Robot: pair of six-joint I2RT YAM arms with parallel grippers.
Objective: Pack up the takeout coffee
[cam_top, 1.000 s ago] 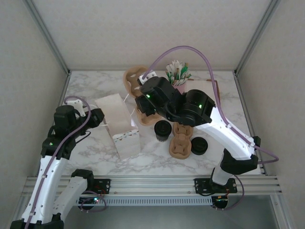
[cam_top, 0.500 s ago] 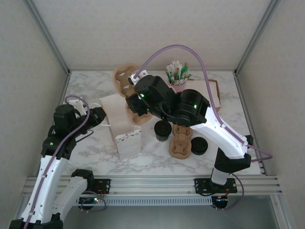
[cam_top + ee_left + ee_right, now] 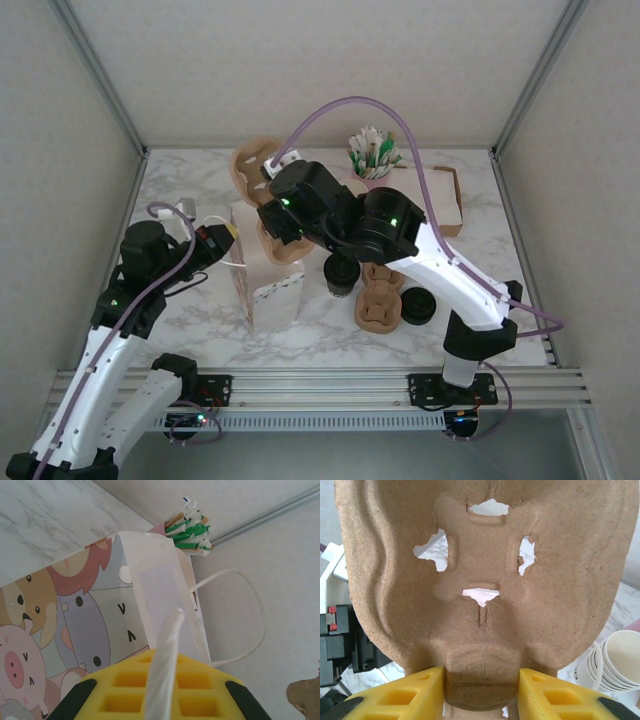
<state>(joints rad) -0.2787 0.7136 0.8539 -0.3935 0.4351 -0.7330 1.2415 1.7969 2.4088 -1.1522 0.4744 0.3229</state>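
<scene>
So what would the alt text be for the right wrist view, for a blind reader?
A brown moulded-pulp cup carrier, seen close up, is pinched at its narrow middle between two yellow fingers. A stack of cream paper cups sits at the lower right, with marble table behind.

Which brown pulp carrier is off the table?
The carrier clamped in the right gripper, near the paper bag; the other carrier lies flat on the table.

Right claw (image 3: 481,690) clamping pulp carrier (image 3: 480,580), stacked cream cups (image 3: 616,661) lower right

white arms (image 3: 100,360), black joints (image 3: 385,225), purple cables (image 3: 352,100)
</scene>
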